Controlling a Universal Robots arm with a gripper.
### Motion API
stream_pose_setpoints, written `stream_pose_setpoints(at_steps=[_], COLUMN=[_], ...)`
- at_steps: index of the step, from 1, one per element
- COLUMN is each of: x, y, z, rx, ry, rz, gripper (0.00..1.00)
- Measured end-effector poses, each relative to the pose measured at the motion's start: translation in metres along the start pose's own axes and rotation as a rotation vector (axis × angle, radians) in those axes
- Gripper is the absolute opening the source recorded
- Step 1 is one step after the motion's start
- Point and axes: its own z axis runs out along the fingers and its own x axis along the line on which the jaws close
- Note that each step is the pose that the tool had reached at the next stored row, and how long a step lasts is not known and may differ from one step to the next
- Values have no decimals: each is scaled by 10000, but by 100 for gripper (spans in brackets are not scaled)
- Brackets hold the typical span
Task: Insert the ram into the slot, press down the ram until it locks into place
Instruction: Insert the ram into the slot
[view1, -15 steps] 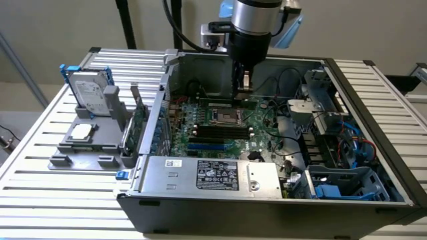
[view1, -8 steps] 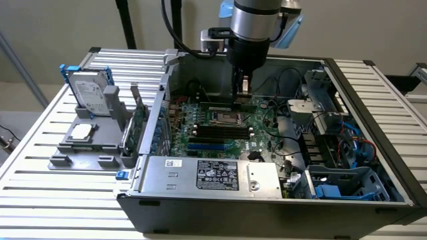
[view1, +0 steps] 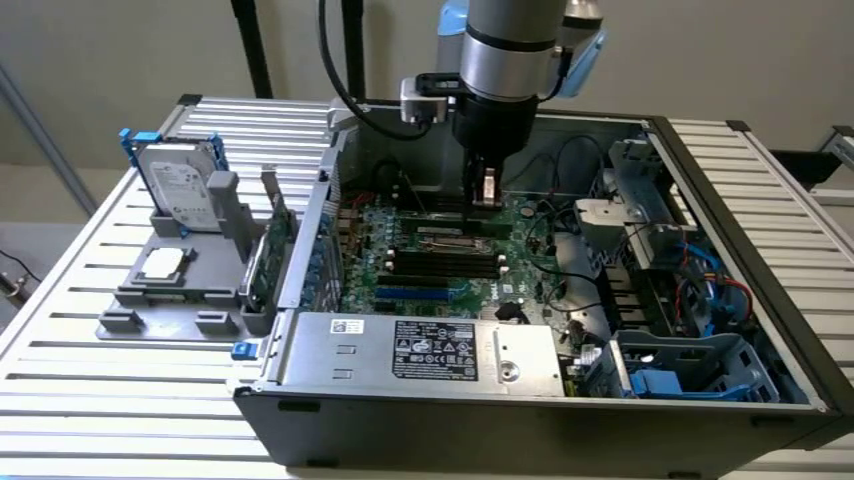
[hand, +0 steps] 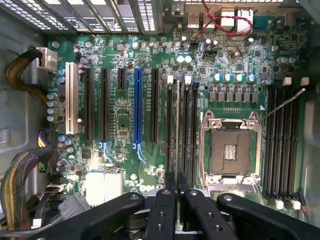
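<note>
An open computer case (view1: 747, 300) was laid on a slatted white table (view1: 80, 330). A grey holder (view1: 174, 290) was set beside it at the exterior view's left, and a hard drive (view1: 183, 188) was stood upright in that holder. The floor of the case was covered by a green motherboard (hand: 120, 120). The arm (view1: 507, 40) was extended downward into the case from above, and the gripper (view1: 478, 205) was hung over the middle of the board. In the wrist view its black fingers (hand: 167, 200) were seen drawn almost together, with only a narrow gap left between them, and the ram (hand: 177, 125) was clamped in that gap. The ram was presented edge-on as a thin pale strip, stretched away from the fingertips. It was lined up parallel with the black slots (hand: 193, 130), a bank of long sockets placed between the blue slot (hand: 138, 110) and the square silver CPU socket (hand: 231, 150). Whether the ram's lower edge was seated in one of those slots could not be told.
</note>
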Motion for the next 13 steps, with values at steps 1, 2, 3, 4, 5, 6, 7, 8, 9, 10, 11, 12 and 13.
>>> stream_pose_setpoints(at_steps=[1,2,3,4,5,6,7,8,9,10,11,12,13], x=[6,9,10,11,12,13,14,14,15,14,14,14,14], y=[1,2,4,6,9,14,19,25,32,38,46,54,62], z=[18,34,48,65,79,94,109,125,139,155,171,188,205], rx=[0,0,0,0,1,0,1,1,1,1,2,2,2], ry=[8,18,31,45,56,72,86,101,118,133,148,164,180], rz=[1,2,1,0,0,2,1,2,3,3,4,4,4], gripper=[13,13,13,13,13,13,13,13,13,13,13,13,13])
